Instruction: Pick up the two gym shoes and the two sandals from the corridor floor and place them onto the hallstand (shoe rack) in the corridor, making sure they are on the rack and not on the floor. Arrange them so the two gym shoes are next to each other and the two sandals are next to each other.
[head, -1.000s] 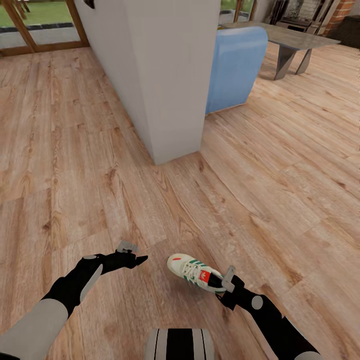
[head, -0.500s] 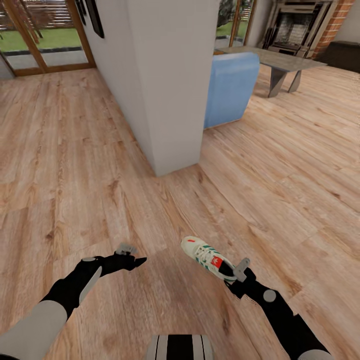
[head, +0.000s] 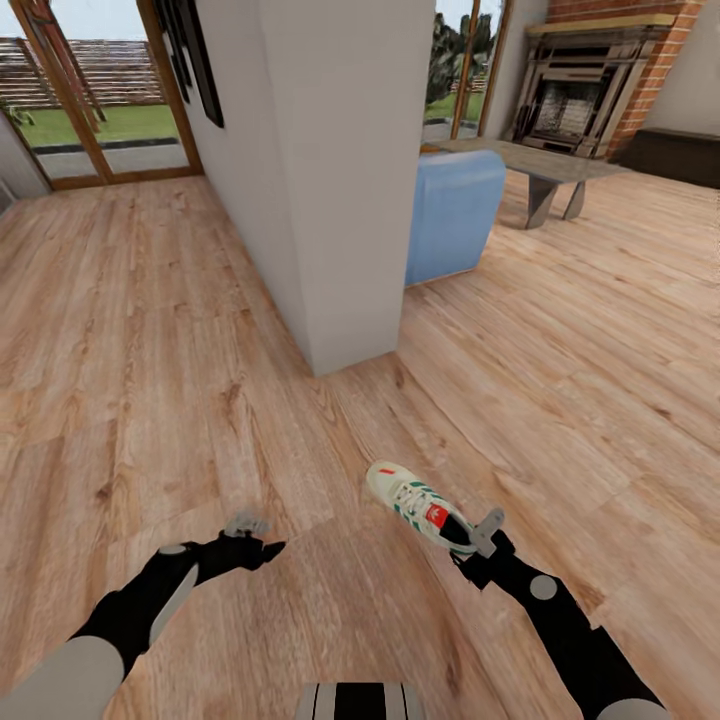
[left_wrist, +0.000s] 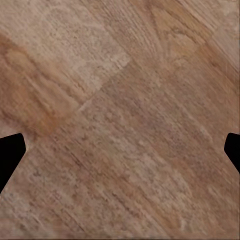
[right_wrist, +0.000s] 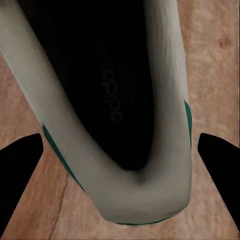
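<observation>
Right gripper (head: 478, 540) is clamped on the heel of one gym shoe (head: 418, 506), carried clear above the corridor floor (head: 560, 380), toe pointing away from the robot toward the white pillar (head: 330, 170). The right wrist view looks into the shoe's dark insole (right_wrist: 100, 85), with a fingertip (right_wrist: 20, 175) at each side of the heel. Left gripper (head: 262, 548) hangs over bare planks on the near side of the pillar, its fingers (left_wrist: 10, 155) spread apart with nothing between them. A blue armchair (head: 455, 215) stands just beyond the pillar, and a grey table (head: 530, 160) farther behind it.
</observation>
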